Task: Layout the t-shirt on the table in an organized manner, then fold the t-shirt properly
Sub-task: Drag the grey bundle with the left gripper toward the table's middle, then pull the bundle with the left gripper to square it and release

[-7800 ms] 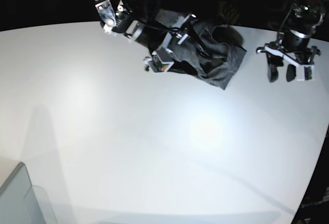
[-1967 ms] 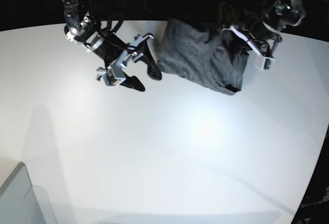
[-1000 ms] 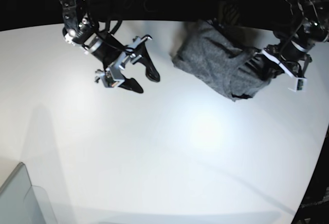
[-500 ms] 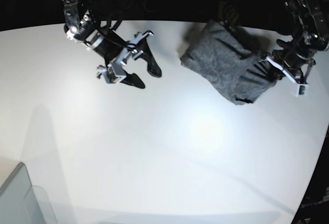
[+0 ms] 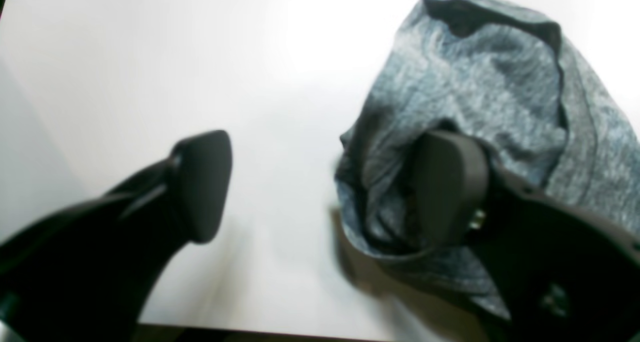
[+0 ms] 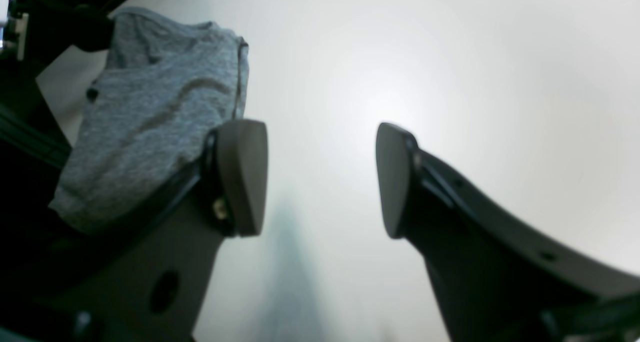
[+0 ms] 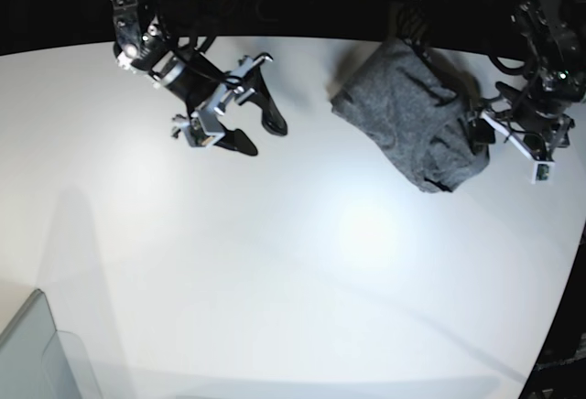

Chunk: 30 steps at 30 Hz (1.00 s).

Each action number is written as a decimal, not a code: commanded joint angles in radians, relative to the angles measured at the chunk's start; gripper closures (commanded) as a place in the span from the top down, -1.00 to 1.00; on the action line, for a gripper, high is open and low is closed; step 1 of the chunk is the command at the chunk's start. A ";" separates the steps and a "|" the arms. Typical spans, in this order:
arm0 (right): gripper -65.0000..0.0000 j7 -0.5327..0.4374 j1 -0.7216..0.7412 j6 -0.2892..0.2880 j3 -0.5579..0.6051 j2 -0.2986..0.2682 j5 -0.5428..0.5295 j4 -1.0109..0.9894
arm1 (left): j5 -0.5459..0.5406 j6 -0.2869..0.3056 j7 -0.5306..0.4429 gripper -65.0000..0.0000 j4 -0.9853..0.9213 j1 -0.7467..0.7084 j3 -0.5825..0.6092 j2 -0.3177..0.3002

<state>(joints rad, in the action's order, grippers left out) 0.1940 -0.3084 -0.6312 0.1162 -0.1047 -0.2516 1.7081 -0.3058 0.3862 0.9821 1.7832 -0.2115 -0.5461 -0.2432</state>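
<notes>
T-shirt (image 7: 414,124) bunched on worktop (image 7: 302,271), far right; left hand (image 7: 513,143) beside it; right hand (image 7: 240,120) far left.

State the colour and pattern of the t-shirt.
The t-shirt is dark heather grey, a mottled knit with no print; it shows best in the left wrist view.

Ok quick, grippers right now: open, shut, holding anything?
Left gripper: open, one finger against the t-shirt, no grip on it.
Right gripper: open, empty, over the bare table.
</notes>
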 commanded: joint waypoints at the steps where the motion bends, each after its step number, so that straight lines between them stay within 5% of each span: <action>1: 0.08 -0.031 0.005 -0.011 0.000 -0.002 -0.021 0.020 | -0.008 -0.002 -0.018 0.78 0.039 0.007 -0.007 -0.020; 14: 0.08 -0.031 0.005 -0.011 -0.006 -0.002 -0.021 0.022 | -0.010 -0.002 -0.016 0.81 0.162 0.008 -0.007 -0.068; 30: 0.08 -0.031 -0.008 -0.011 -0.006 -0.003 -0.021 0.022 | -0.006 -0.002 -0.016 0.82 -0.082 0.160 0.194 -0.058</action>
<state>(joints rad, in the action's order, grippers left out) 0.1940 -0.3222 -0.6312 0.1131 -0.1047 -0.2516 1.7096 -0.3092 0.3866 0.9829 1.6871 -0.0658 -0.3458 -0.2874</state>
